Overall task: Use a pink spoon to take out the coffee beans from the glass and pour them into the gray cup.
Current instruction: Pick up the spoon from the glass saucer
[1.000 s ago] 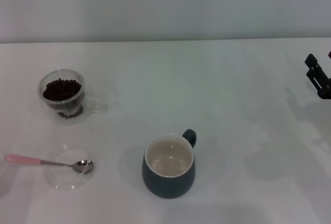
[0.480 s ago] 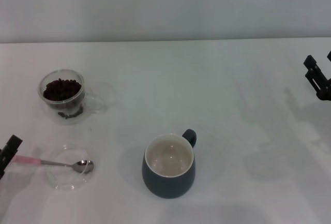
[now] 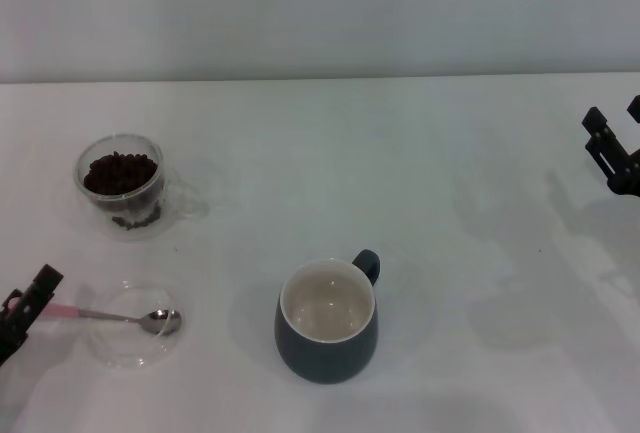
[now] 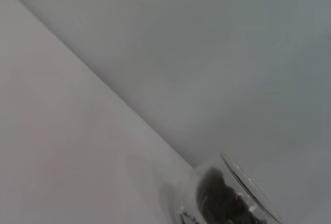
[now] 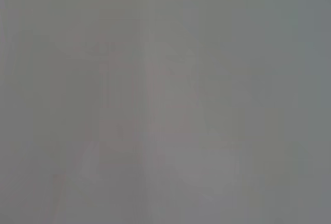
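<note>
The glass (image 3: pixel 120 185), clear and holding a heap of dark coffee beans (image 3: pixel 120 171), stands at the left of the white table; it also shows in the left wrist view (image 4: pixel 227 198). The pink spoon (image 3: pixel 125 317) lies at the near left with its metal bowl resting on a flat clear dish (image 3: pixel 133 345). My left gripper (image 3: pixel 32 298) reaches in from the left edge, over the end of the pink handle, and hides part of it. The gray cup (image 3: pixel 327 321) stands empty at the near middle, handle pointing away. My right gripper (image 3: pixel 612 138) hovers open and empty at the far right.
The white table (image 3: pixel 450 203) runs back to a grey wall. The flat dish sits under the spoon's bowl, just in front of the glass. The right wrist view shows only a blank pale surface.
My left gripper has come into view from the lower left and moved up over the pink handle's end. My right gripper has shifted slightly. The spoon, glass and cup have not moved.
</note>
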